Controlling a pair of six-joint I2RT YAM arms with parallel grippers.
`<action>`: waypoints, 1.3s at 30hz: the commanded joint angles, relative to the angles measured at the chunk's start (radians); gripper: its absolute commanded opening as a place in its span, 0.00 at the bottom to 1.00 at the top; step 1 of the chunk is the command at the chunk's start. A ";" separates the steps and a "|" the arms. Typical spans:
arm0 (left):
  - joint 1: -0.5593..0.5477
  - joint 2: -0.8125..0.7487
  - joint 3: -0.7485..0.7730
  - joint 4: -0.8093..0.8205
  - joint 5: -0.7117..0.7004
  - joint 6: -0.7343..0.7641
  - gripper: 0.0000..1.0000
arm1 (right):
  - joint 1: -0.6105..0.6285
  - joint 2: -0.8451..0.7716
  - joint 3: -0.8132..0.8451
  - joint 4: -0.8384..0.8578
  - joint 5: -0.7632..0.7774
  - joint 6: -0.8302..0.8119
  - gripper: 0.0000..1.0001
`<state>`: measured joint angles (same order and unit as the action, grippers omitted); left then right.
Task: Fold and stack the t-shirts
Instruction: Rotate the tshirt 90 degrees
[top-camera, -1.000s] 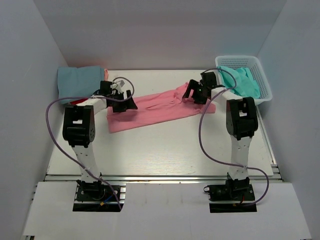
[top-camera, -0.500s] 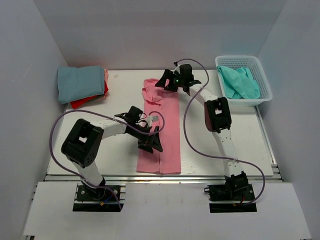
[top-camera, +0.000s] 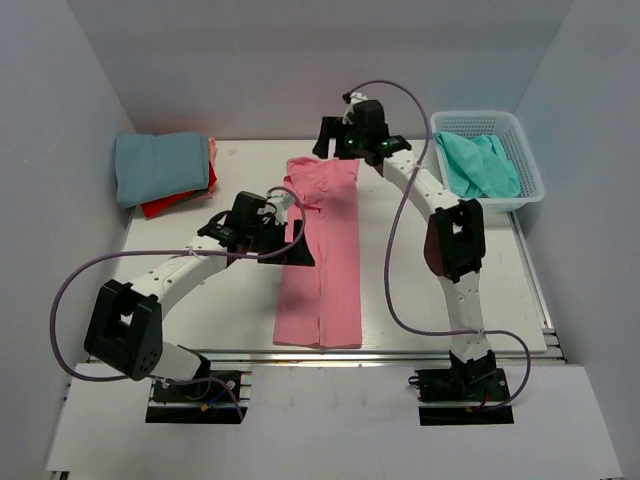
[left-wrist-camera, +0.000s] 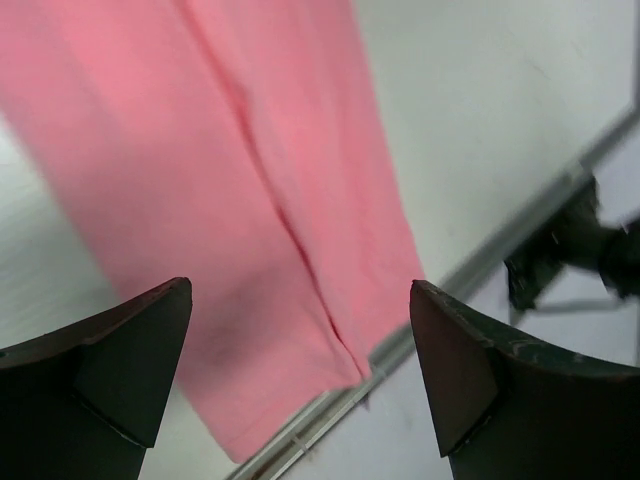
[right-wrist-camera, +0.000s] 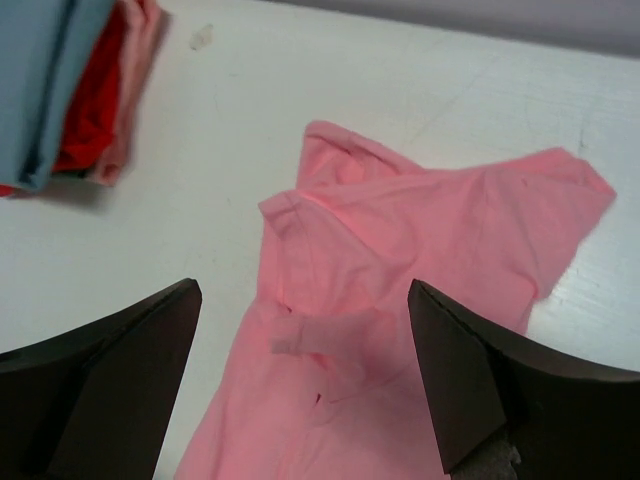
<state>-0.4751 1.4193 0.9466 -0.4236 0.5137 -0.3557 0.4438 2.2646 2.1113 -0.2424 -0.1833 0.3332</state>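
- Left gripper (top-camera: 290, 250): fingers spread wide with nothing between them. It hangs over the left edge of the salmon pink t-shirt (top-camera: 325, 260), about midway along its length. The wrist view shows the fingers clear of the cloth.
- Right gripper (top-camera: 333, 140): also released and empty. It is poised over the far end of the same shirt, and its wrist view shows the collar and a sleeve below.
- The pink shirt lies flat on the table (top-camera: 200, 310) as a long narrow strip running from the far side to the near edge. A lengthwise crease suggests the sides are already folded in.
- Done, by my reading:
  - A folded stack sits in the far-left corner.
  - The dusty blue t-shirt (top-camera: 158, 165) is on top, with the red t-shirt (top-camera: 175, 203) under it.
  - A pinkish edge shows at the stack's right side.
- Left to do:
  - The pink strip needs its crosswise folds and then a place on the stack.
  - The turquoise t-shirt (top-camera: 482, 165) is still crumpled in the basket (top-camera: 478, 119) at far right, unfolded.
- My estimate is that the task is about half done.
- Hard to make out:
  - How many garments the stack holds. Only edges show beneath the blue one.
  - Whether anything lies under the turquoise cloth in the basket.
  - The pink shirt's far end in the top view, which the right gripper partly covers.
  - A pale patch (right-wrist-camera: 296, 341) below the collar. It may be a label, but I cannot tell.
  - The left wrist view is soft, so the hem by the table's near edge is indistinct.
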 joint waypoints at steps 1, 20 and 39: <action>0.033 -0.046 -0.005 0.013 -0.251 -0.100 1.00 | 0.092 0.009 -0.034 -0.245 0.252 -0.056 0.90; 0.308 -0.063 -0.203 0.019 -0.297 -0.141 1.00 | 0.199 0.228 0.038 -0.368 0.449 -0.011 0.90; 0.328 0.173 0.034 -0.015 -0.118 0.015 1.00 | 0.102 0.213 0.063 -0.060 0.194 -0.150 0.90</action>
<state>-0.1204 1.6234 0.9459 -0.4046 0.3553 -0.4015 0.5289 2.5565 2.2158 -0.3523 0.0887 0.2638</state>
